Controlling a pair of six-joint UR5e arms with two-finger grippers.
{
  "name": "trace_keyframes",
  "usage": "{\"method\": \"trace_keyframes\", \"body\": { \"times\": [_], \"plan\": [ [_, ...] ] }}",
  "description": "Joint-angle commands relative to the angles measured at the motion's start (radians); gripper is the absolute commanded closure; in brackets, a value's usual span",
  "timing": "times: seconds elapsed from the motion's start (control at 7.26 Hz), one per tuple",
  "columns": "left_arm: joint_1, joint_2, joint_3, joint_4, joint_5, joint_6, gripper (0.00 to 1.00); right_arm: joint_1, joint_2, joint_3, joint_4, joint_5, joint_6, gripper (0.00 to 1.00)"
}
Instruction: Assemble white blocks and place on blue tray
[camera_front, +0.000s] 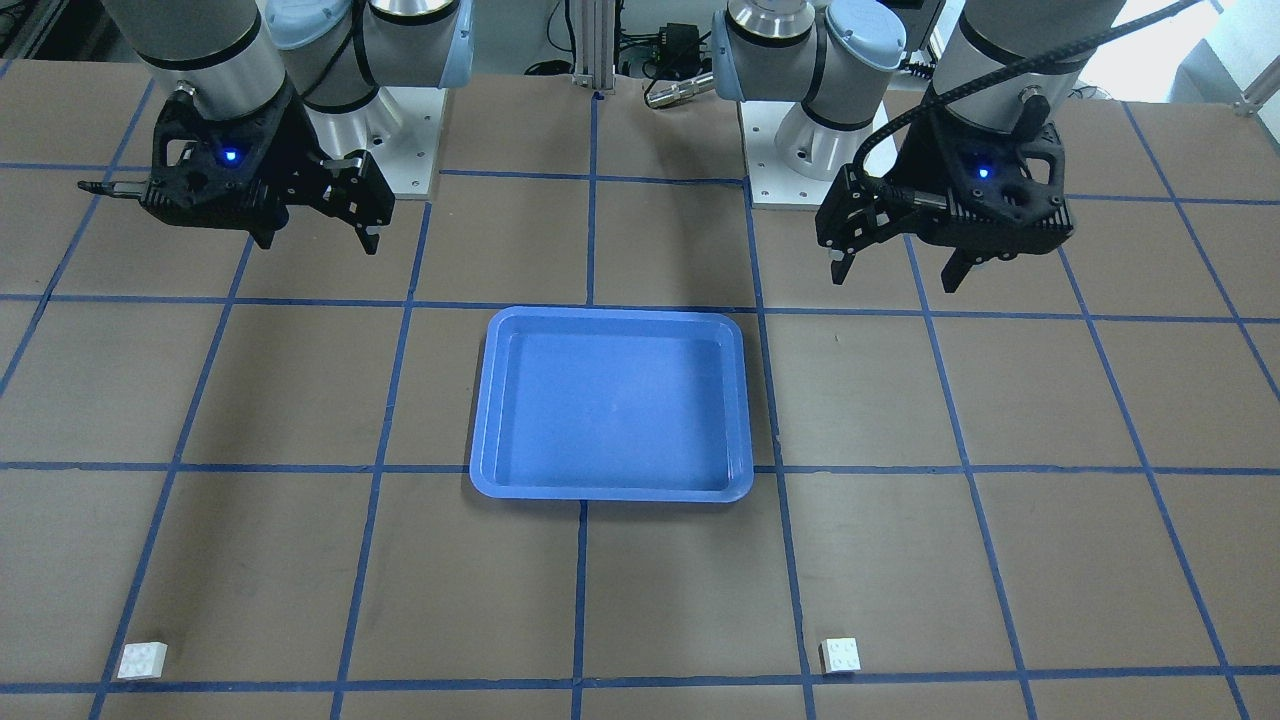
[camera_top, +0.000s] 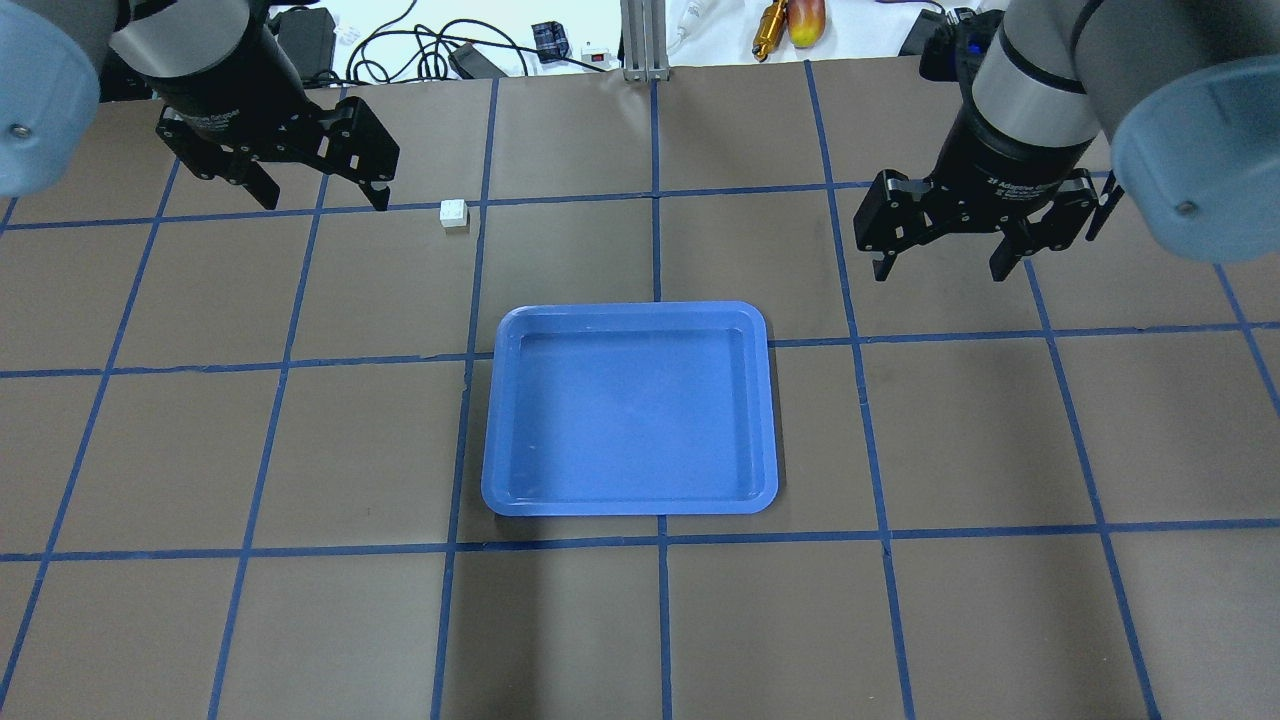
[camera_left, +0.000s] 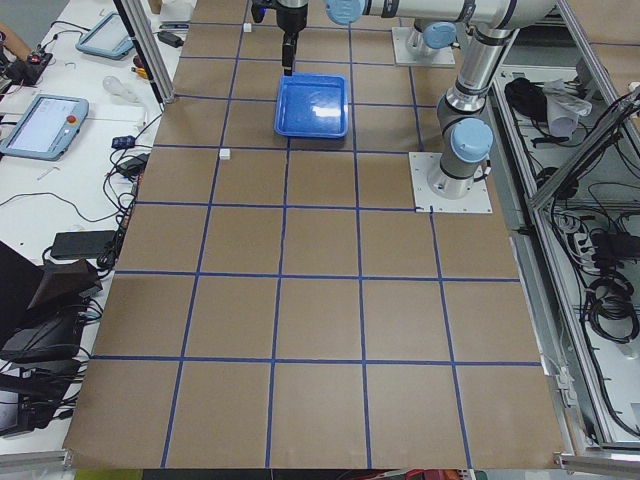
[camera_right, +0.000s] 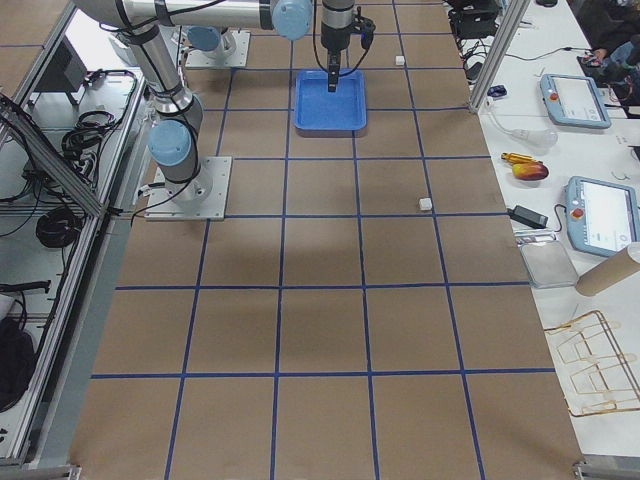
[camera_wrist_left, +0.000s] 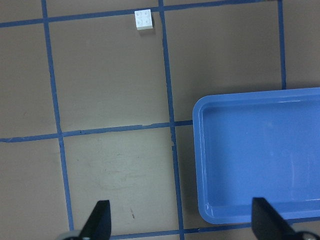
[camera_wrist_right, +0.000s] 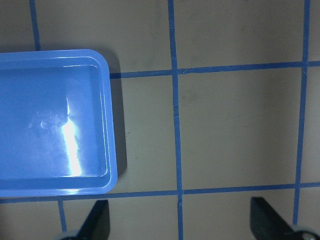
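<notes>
The blue tray (camera_front: 612, 400) lies empty at the table's middle and also shows in the overhead view (camera_top: 628, 410). One white block (camera_front: 840, 655) sits on the far side of the table on my left, also seen from above (camera_top: 454, 214) and in the left wrist view (camera_wrist_left: 144, 19). The other white block (camera_front: 141, 660) sits far out on my right; in the overhead view the right arm hides it. My left gripper (camera_top: 326, 202) hangs open and empty above the table, well back from the left block. My right gripper (camera_top: 940, 272) hangs open and empty to the right of the tray.
Blue tape lines mark a grid on the brown table (camera_top: 300, 450). Both arm bases (camera_front: 400, 150) stand at the robot's edge. Cables and small tools (camera_top: 790, 25) lie beyond the far edge. The tray's corner shows in the right wrist view (camera_wrist_right: 55, 120).
</notes>
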Motion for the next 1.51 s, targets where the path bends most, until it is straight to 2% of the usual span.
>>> {"method": "trace_keyframes", "body": {
  "times": [0.0,0.28,0.41,0.69,0.83,1.1,1.24,1.38],
  "plan": [
    [0.001,-0.001,0.002,-0.009,-0.001,-0.002,0.00,0.001,0.000,0.004,0.004,-0.004,-0.001,0.00],
    [0.002,-0.010,0.000,-0.004,-0.002,-0.002,0.00,0.001,0.000,0.005,0.003,0.000,0.009,0.00],
    [0.004,-0.048,0.000,0.011,-0.005,-0.003,0.00,0.003,0.000,0.005,0.000,0.001,0.010,0.00],
    [0.005,-0.193,0.015,0.143,-0.004,-0.006,0.00,-0.009,0.008,0.004,-0.013,0.012,-0.011,0.00],
    [0.005,-0.268,0.044,0.205,-0.011,-0.005,0.00,-0.044,0.027,-0.005,-0.019,0.041,-0.125,0.00],
    [0.005,-0.403,0.100,0.259,-0.013,0.009,0.00,-0.202,0.080,-0.027,-0.066,0.131,-0.558,0.00],
    [0.005,-0.459,0.095,0.339,-0.013,0.011,0.00,-0.283,0.128,-0.036,-0.081,0.188,-0.770,0.00],
    [0.005,-0.499,0.095,0.348,-0.010,0.009,0.00,-0.349,0.197,-0.051,-0.145,0.191,-1.000,0.00]
  ]
}}
